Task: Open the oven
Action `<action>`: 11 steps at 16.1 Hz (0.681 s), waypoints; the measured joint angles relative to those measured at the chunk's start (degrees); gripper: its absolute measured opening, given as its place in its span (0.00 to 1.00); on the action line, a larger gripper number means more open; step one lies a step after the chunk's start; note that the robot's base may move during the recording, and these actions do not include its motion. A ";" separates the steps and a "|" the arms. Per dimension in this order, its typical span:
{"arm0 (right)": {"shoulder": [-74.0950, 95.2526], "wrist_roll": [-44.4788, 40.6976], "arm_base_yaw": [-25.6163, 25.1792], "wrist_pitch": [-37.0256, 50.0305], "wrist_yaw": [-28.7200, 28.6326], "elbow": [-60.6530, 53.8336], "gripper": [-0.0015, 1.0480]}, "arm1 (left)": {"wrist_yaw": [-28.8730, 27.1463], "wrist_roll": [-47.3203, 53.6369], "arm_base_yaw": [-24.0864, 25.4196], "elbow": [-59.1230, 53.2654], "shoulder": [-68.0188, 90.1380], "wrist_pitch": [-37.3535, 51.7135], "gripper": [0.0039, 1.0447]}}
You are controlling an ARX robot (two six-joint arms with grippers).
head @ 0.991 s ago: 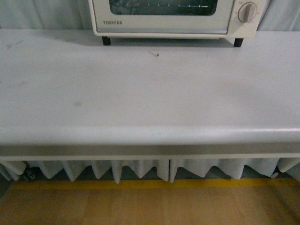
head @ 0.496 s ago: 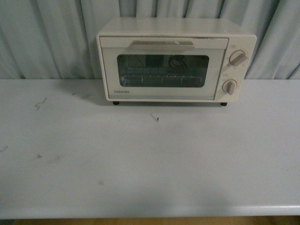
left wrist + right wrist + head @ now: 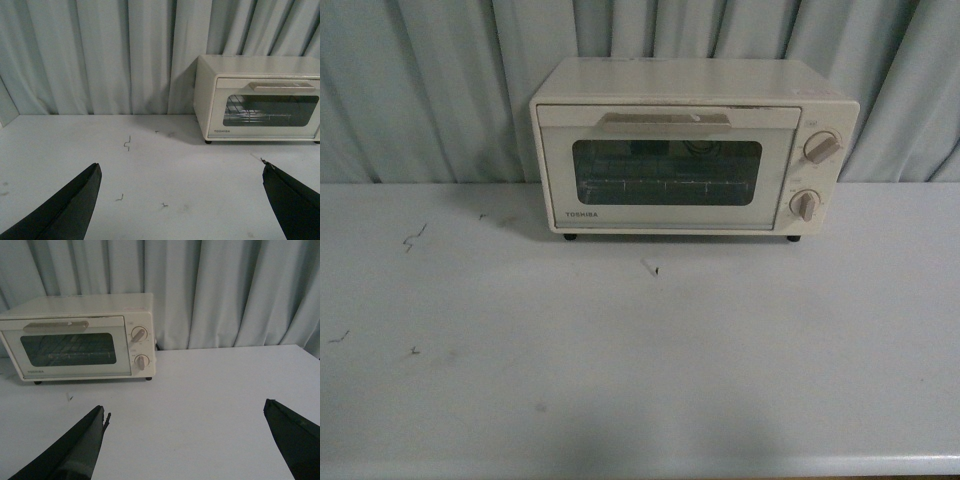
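Observation:
The cream-white Toshiba oven [image 3: 692, 145] stands at the back of the white table against the curtain. Its glass door is shut, with the flat beige handle [image 3: 663, 120] along the top and two knobs [image 3: 820, 147] at its right side. The oven also shows in the left wrist view [image 3: 260, 97] and in the right wrist view [image 3: 80, 337]. My left gripper [image 3: 182, 172] is open and empty above the table, well short of the oven. My right gripper [image 3: 185, 412] is open and empty too, also well short of it. Neither arm shows in the front view.
The white table [image 3: 640, 360] carries small dark scuff marks [image 3: 415, 238] and a small scrap [image 3: 650, 267] in front of the oven. A pale pleated curtain [image 3: 430, 80] hangs behind the table.
The front view has tilted upward: the oven, first cut off at the top edge, now shows whole, and the floor has almost dropped out of view.

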 joint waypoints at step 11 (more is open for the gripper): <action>0.00 0.00 0.00 0.04 0.00 0.00 0.94 | 0.02 0.00 0.00 0.00 0.00 0.00 0.94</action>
